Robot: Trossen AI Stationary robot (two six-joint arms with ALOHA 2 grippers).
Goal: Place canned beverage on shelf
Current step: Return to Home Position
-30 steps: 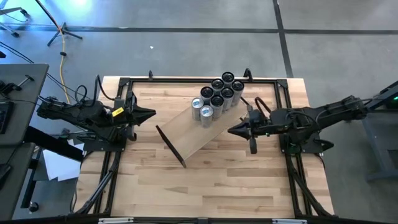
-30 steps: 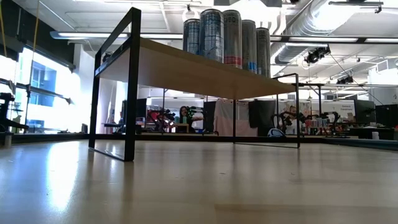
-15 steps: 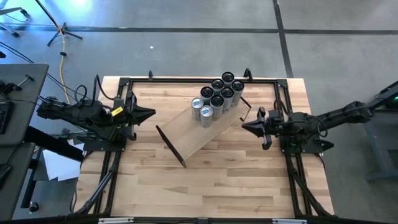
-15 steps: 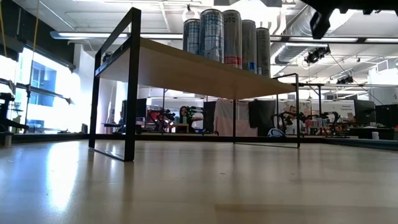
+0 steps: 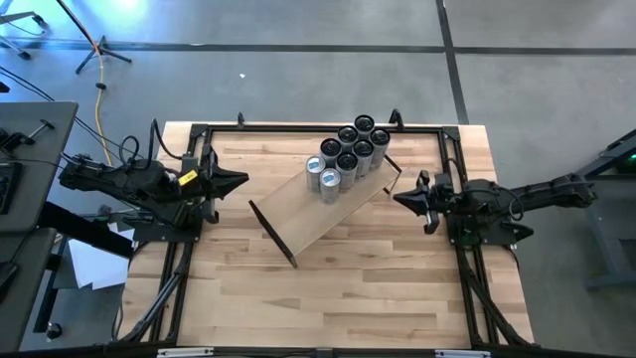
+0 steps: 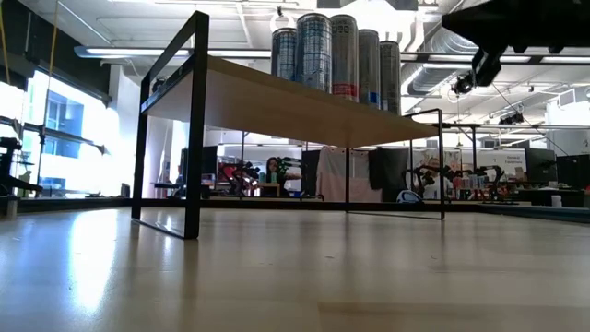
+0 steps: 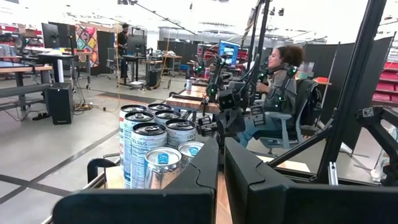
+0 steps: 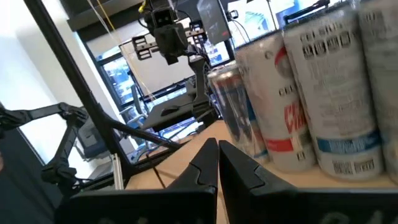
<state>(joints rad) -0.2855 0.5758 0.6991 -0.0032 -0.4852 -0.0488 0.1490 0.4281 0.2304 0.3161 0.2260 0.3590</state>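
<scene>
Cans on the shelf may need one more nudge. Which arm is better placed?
Probably the right. The right gripper sits just off the shelf end where the cans stand. The left gripper is by the shelf's bare end, farther from them.

- We see the right gripper [image 8: 217, 149] low in front, its two dark fingers pressed together at the tips.
- Just beyond them, tall cans [image 8: 323, 93] stand upright and packed close on the pale wood shelf [image 8: 280, 177]; the nearest are white with red and blue print.
- A thin black bar [image 8: 74, 81] slants across.
- Farther off hangs the other arm [image 8: 166, 28], with bright windows behind it.
</scene>
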